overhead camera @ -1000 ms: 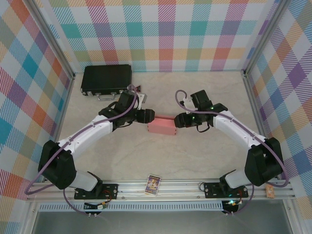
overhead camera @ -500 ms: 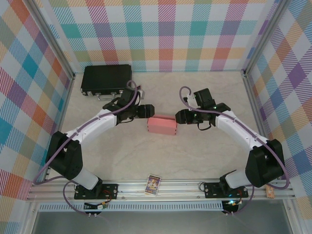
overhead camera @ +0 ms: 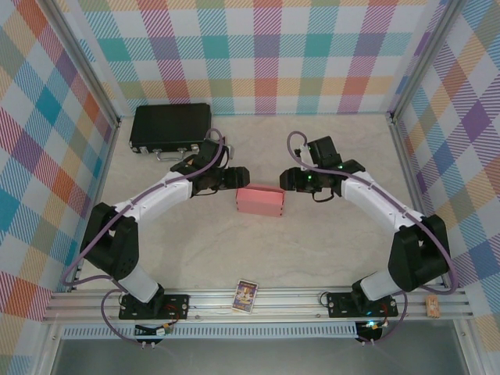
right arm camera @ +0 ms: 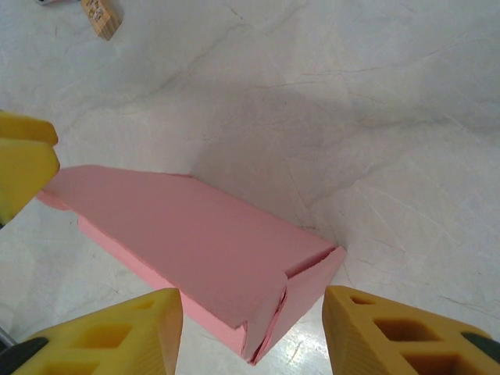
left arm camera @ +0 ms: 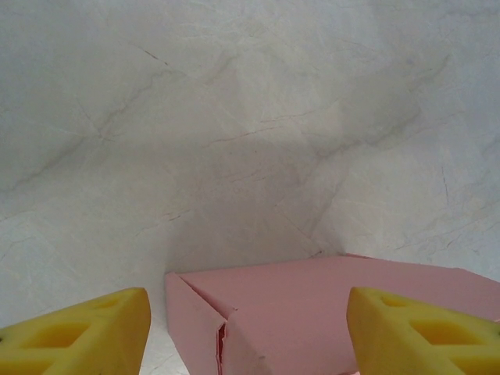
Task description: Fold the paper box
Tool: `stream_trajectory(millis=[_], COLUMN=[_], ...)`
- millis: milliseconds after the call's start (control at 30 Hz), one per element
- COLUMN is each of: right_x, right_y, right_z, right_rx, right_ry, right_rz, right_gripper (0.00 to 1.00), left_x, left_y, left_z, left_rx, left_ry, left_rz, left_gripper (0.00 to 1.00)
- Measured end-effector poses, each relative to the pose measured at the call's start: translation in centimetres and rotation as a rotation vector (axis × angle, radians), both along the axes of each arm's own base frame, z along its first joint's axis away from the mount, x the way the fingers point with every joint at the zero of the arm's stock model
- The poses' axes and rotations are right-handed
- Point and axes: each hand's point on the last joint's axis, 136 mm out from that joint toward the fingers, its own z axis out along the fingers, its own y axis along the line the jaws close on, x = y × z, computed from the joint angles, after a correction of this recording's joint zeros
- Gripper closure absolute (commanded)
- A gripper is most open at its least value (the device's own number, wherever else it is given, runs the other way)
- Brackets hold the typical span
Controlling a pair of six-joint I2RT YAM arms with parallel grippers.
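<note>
Both ends of the paper box (overhead camera: 260, 201) look nearly tucked shut; left fingers (left arm camera: 78, 332) and right fingers (right arm camera: 398, 336) flank it, open and empty.

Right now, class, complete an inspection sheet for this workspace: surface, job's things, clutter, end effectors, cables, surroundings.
Surface: pale marbled table.
Job's things: pink paper box, already box-shaped, lying mid-table.
Clutter: black case at far left; card on the near rail.
End effectors: left end effector and right end effector both open, one at each box end.
Cables: purple cable looping along each arm.
Surroundings: checked walls, metal frame.
</note>
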Motion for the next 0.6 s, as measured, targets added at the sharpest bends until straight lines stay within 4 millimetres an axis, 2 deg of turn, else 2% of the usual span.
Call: stream_trajectory(millis=[100, 367, 600], right_x=[0.4, 1.0, 1.0], right_y=[0.0, 0.2, 0.5], right_z=[-0.3, -1.7, -2.1], right_rx=[-0.003, -0.013, -0.02], right_ry=[0.007, 0.047, 0.057], right_rz=[-0.021, -0.039, -0.033], right_gripper=[0.5, 0.51, 0.51], left_x=[0.1, 0.1, -0.1], left_y=[-0.2, -0.4, -0.6], left_z=[0.2, 0.0, 0.0], left_rx=[-0.007, -0.015, -0.027], left_ry=[0.001, 0.01, 0.02], left_rz=[0.0, -0.006, -0.02], left_gripper=[0.39, 0.43, 0.49])
